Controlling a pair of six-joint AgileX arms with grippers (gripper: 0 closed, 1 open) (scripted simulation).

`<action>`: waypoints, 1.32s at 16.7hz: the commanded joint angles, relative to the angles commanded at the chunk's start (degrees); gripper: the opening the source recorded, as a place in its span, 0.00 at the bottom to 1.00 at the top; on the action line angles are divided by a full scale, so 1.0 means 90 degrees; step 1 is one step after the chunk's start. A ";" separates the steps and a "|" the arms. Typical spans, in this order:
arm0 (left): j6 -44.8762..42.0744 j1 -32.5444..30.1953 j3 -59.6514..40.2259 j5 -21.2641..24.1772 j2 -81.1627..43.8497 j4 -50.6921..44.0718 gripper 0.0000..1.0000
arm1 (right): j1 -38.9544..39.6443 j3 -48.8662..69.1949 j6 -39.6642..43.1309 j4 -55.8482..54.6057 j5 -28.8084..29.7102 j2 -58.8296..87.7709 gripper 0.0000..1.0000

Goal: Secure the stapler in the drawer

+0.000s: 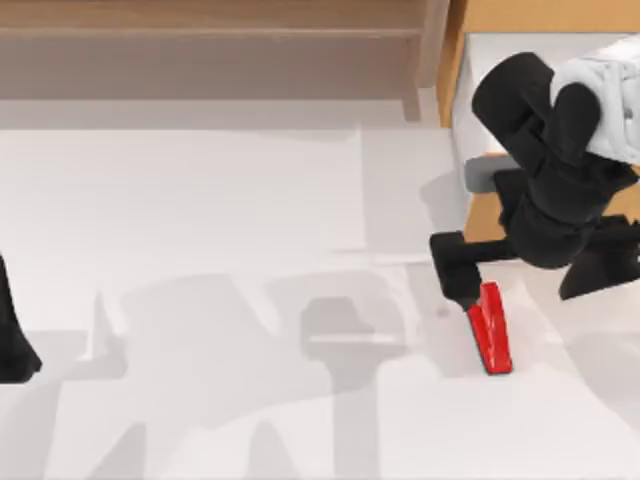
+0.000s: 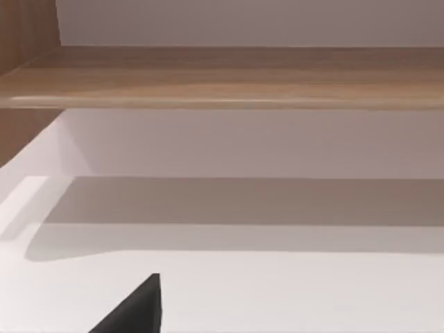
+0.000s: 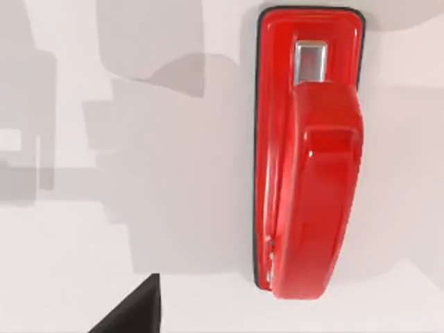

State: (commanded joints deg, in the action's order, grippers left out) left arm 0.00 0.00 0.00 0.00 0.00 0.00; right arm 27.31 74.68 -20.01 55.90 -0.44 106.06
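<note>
In the top view, your right gripper hung at the right of the surface, just over the far end of the stapler, which lay flat in front of the drawer, outside it; whether the jaws stood apart or together could not be told, and your left arm sat parked at the left edge. Your left wrist view showed the long wooden shelf above the white surface. Your right wrist view showed the stapler lying alone on the surface, nothing gripping it.
</note>
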 joint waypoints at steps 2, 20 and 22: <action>0.0000 0.0000 0.0000 0.0000 0.0000 0.0000 1.00 | 0.0072 0.0368 -0.0085 0.0181 0.0024 0.0414 1.00; 0.0000 0.0000 0.0000 0.0000 0.0000 0.0000 1.00 | 0.0094 -0.0164 -0.0136 -0.0913 0.0040 0.1046 1.00; 0.0000 0.0000 0.0000 0.0000 0.0000 0.0000 1.00 | 0.0094 -0.0164 -0.0136 -0.0913 0.0040 0.1046 0.92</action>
State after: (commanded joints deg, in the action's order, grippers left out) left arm 0.00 0.00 0.00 0.00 0.00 0.00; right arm 28.15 73.20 -21.23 47.69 -0.08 115.47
